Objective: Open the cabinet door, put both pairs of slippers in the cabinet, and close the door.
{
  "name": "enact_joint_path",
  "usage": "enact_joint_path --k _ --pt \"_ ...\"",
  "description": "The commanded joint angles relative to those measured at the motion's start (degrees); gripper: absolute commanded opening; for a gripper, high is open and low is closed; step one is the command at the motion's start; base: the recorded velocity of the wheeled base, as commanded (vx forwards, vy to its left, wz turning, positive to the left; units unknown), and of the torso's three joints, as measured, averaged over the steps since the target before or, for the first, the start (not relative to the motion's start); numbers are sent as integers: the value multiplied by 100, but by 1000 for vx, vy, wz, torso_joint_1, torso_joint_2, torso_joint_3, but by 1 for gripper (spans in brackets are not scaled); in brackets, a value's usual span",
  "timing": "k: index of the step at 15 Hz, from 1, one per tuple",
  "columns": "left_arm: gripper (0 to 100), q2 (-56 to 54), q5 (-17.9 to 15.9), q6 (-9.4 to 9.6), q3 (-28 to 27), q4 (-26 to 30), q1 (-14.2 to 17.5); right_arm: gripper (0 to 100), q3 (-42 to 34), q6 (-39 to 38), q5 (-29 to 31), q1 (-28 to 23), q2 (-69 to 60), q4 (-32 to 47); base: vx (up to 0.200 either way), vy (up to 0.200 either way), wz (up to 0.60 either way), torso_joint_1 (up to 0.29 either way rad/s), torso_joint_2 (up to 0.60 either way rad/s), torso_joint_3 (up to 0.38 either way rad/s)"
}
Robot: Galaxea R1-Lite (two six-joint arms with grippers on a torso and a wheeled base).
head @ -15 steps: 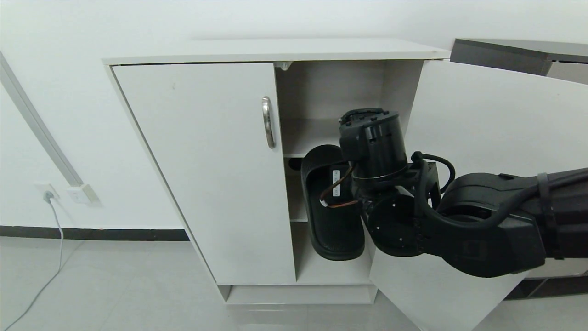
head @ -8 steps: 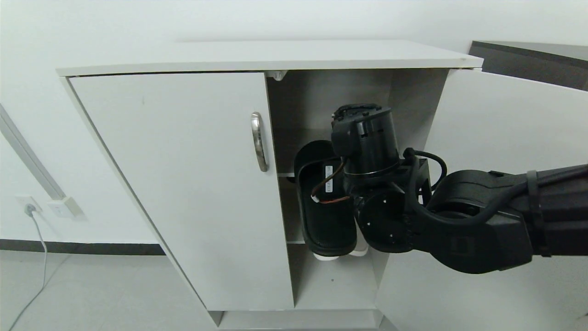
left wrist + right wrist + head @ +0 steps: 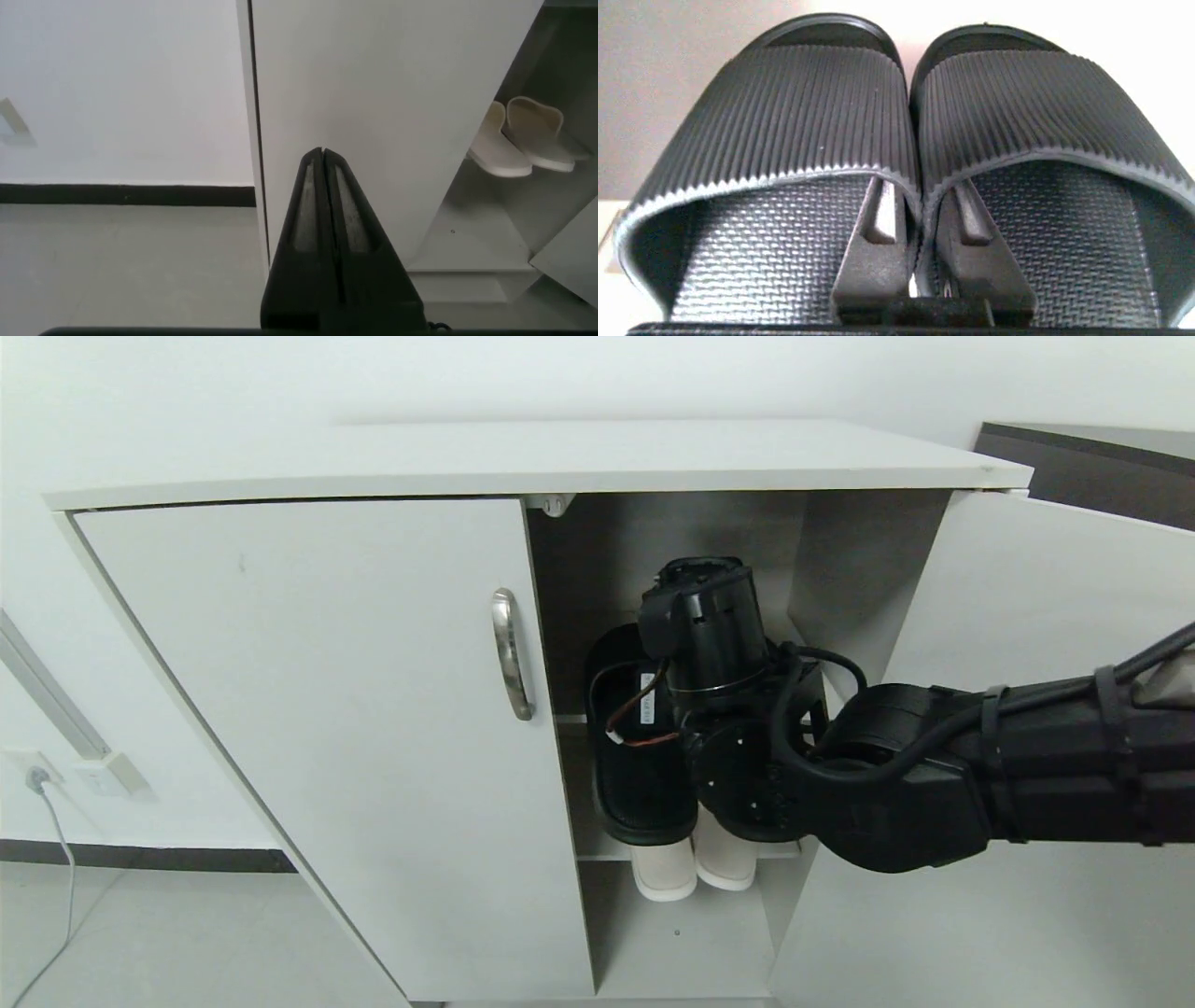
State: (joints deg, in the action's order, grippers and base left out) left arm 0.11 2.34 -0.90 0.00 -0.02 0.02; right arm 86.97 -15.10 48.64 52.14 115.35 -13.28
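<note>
The white cabinet (image 3: 541, 457) has its left door (image 3: 308, 728) closed and its right door (image 3: 1027, 588) swung open. My right arm reaches into the open half. In the right wrist view the right gripper (image 3: 920, 233) is shut on the touching inner sides of the pair of black slippers (image 3: 906, 121). The black slippers (image 3: 639, 747) are held nearly level in front of the middle shelf. A pair of white slippers (image 3: 691, 868) lies on the shelf just below them. My left gripper (image 3: 322, 159) is shut and empty, low in front of the closed left door, with the white slippers (image 3: 519, 140) off to one side.
A metal handle (image 3: 509, 653) sits on the left door's edge beside the black slippers. A wall socket with a cable (image 3: 37, 775) is at the far left near the floor. Dark furniture (image 3: 1083, 457) stands behind the open door.
The head camera has come closer to the cabinet. The right arm has carried the black slippers deeper into the opening. The white slippers have come into sight below them.
</note>
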Motion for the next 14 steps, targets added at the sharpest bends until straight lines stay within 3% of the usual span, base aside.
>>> enact_joint_path --k 1,9,14 --pt "0 7 3 -6 0 2 6 0 198 16 -4 -134 199 27 0 0 0 0 0 0" --pt "0 7 12 -6 0 -6 6 0 1956 7 -346 -661 1016 1125 0 0 0 0 0 0" --pt "0 7 12 -6 0 -6 6 0 2650 16 -478 -793 1227 1635 0 0 0 0 0 0"
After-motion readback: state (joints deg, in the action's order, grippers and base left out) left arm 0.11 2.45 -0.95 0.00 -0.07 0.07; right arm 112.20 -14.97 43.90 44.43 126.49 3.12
